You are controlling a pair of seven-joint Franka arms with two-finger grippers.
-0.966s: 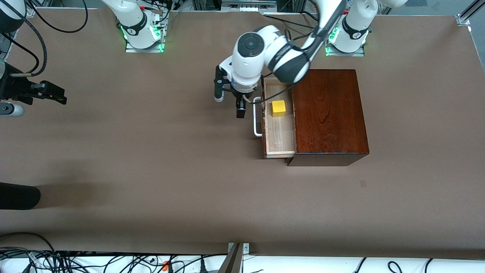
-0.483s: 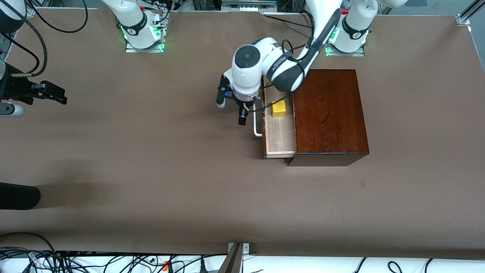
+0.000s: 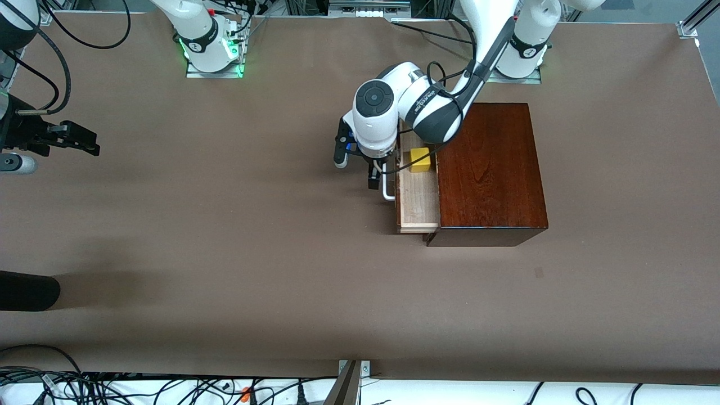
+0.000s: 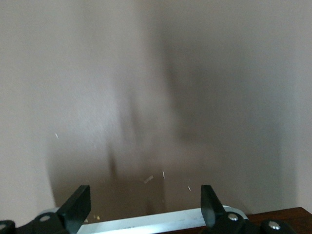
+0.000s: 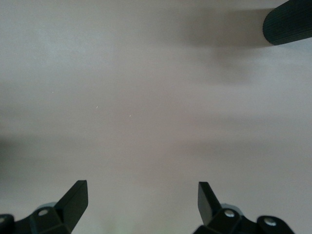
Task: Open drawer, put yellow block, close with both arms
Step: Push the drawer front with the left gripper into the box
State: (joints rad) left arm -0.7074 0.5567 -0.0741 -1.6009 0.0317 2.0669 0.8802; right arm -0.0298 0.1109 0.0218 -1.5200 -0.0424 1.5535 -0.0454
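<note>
Drawer (image 3: 418, 197) of the dark wooden box (image 3: 489, 169) is seen partly pulled out, with the yellow block (image 3: 419, 160) lying in its pale tray. Its white handle (image 4: 146, 222) is met by the left hand (image 3: 373, 171), whose fingers are spread wide and grip nothing. The right hand (image 5: 141, 202) is held open and empty, waiting over bare desk (image 3: 225, 236) at the right arm's end.

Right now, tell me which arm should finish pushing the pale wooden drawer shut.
Left. The left gripper, fingers open, is at the white U-shaped handle of the pale wooden drawer holding the small yellow block. The right gripper waits open at the table's right-arm end.
</note>
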